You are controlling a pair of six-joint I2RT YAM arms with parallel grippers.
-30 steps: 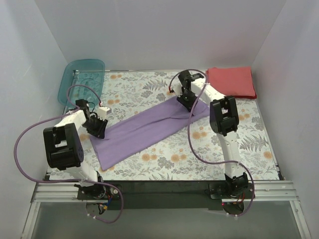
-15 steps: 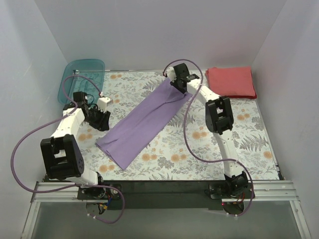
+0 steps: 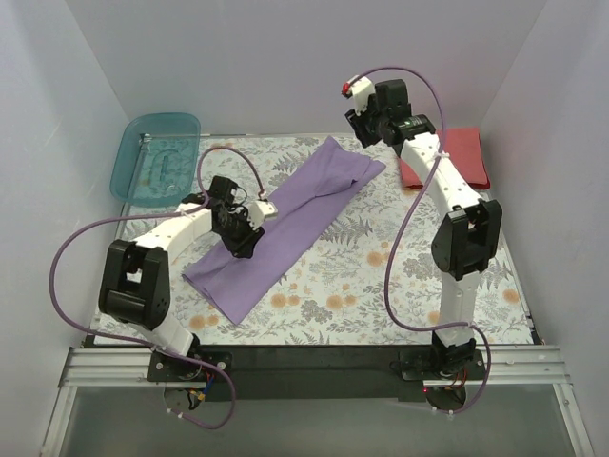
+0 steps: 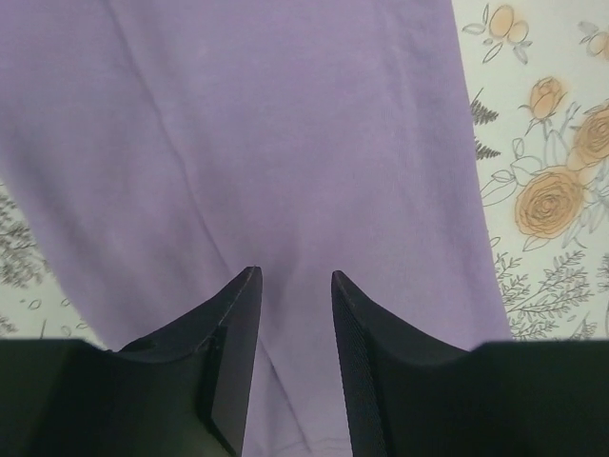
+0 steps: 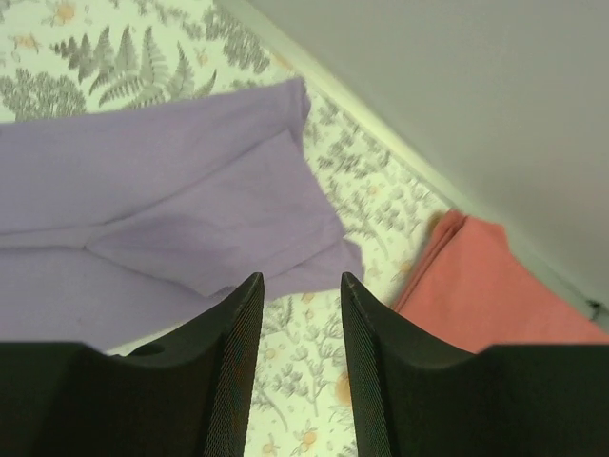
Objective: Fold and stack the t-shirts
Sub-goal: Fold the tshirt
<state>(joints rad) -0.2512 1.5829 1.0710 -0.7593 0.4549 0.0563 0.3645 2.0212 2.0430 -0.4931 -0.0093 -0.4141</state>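
Observation:
The lavender-purple t-shirt [image 3: 285,224] lies as a long folded strip running diagonally from near left to far middle. It fills the left wrist view [image 4: 276,152] and shows in the right wrist view [image 5: 162,200]. The coral-red t-shirt [image 3: 464,152] lies folded at the far right, partly hidden by the right arm; it also shows in the right wrist view [image 5: 476,286]. My left gripper [image 3: 243,243] is open and empty, low over the purple shirt's left half [image 4: 296,276]. My right gripper [image 3: 359,129] is open and empty, raised above the shirt's far end [image 5: 301,278].
A teal translucent bin [image 3: 157,157] stands at the far left corner. The floral tablecloth [image 3: 381,286] covers the table. White walls close in the back and both sides.
The right gripper let go of the shirt's far end and rose up. The left gripper moved right, from beside the shirt to over it. The shirt's far end settled flat.

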